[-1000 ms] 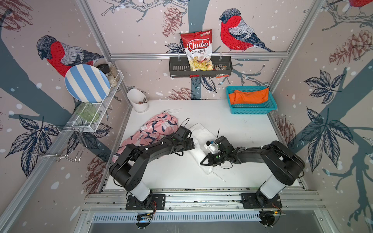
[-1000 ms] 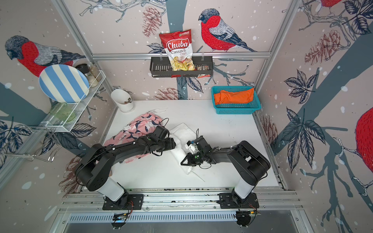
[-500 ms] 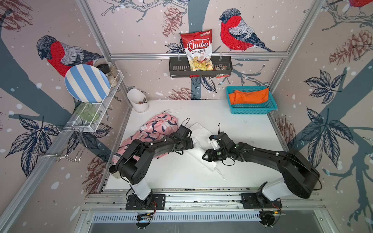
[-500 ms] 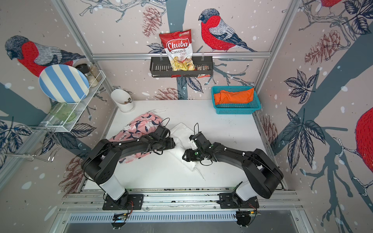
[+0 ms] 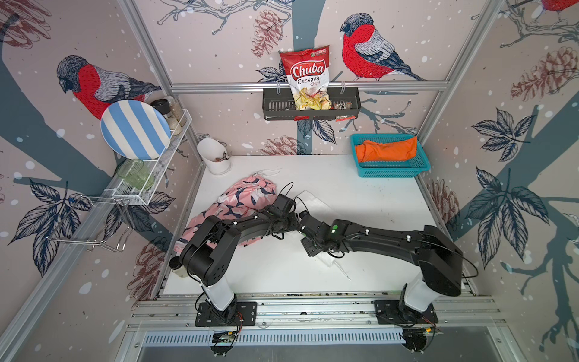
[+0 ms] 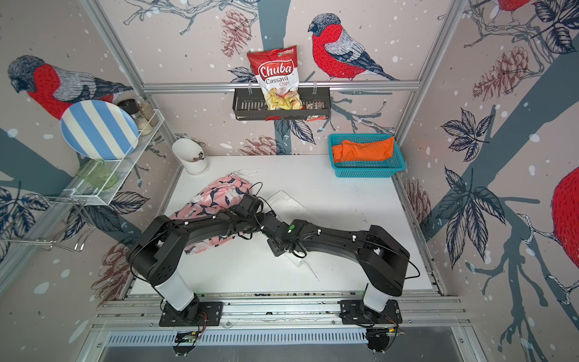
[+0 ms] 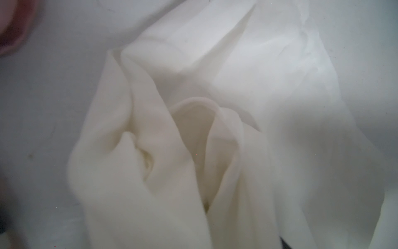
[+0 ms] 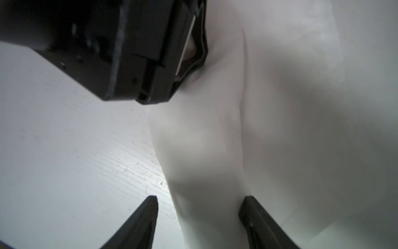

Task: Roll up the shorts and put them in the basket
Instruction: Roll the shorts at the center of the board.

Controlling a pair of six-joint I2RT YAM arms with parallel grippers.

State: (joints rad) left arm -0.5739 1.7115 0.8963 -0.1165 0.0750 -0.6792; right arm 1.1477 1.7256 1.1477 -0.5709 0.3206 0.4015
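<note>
The white shorts (image 5: 313, 200) lie in the middle of the table (image 5: 376, 219), mostly hidden under the two wrists. Only one flat corner shows toward the back, and a thin cord (image 5: 343, 272) toward the front. In the left wrist view the cloth (image 7: 193, 129) is a heap of loose folds and not a tight roll.

The change is at the right gripper (image 8: 200, 207). A second ago it was closed, further to the front. Now its fingers stand well apart: one is over the bare table, the other over the cloth, and the folded edge runs between them without being pinched. So the former hold is given up. I judge that this is a re-grip in the middle of rolling, and the roll of this pair is not finished.

The left gripper (image 5: 289, 223) is just beside the right one, over the same cloth. The pictures do not show its fingers clearly, so I cannot tell if it is open or closed.

The right arm has stretched out since then: it is now long and low across the table, with the wrist turned toward the left arm. The left arm is bent at the elbow, and its forearm passes over the pink shorts (image 5: 241, 200), which lie crumpled at the left side. The orange shorts (image 5: 387, 150) are already in the basket (image 5: 391, 172) at the back right.
</note>
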